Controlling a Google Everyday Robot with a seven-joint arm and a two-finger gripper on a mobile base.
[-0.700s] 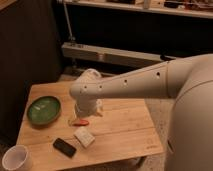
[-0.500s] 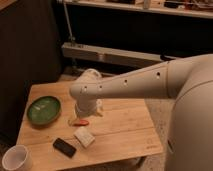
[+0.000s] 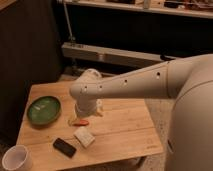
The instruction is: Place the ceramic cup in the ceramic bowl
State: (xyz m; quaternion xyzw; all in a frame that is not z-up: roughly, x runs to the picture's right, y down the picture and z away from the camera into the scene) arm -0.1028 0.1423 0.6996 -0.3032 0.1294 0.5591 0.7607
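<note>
Your robot's white arm [image 3: 135,82] reached in from the right over a wooden desk [image 3: 125,132]; its gripper [image 3: 84,111] hung high over the middle of the desk, well above a small orange thing [image 3: 80,121]; whether the gripper was open or closed could not be told, though nothing showed in its hold. The white cup [image 3: 16,158] stood upright and empty at the front-left corner, well apart from the gripper; whether it sat on the desk or just off its edge could not be told. The green bowl [image 3: 44,110] lay empty on the left side, between the cup and the far edge.

By my reading you were at the first step, the reach for the cup, not yet done; the next move called for swinging left and forward, past the black flat thing [image 3: 65,146], then coming down over the cup's rim.

Counted: one cup; one bowl; one white block [image 3: 84,136]; one black flat thing; one orange thing; one gripper.
</note>
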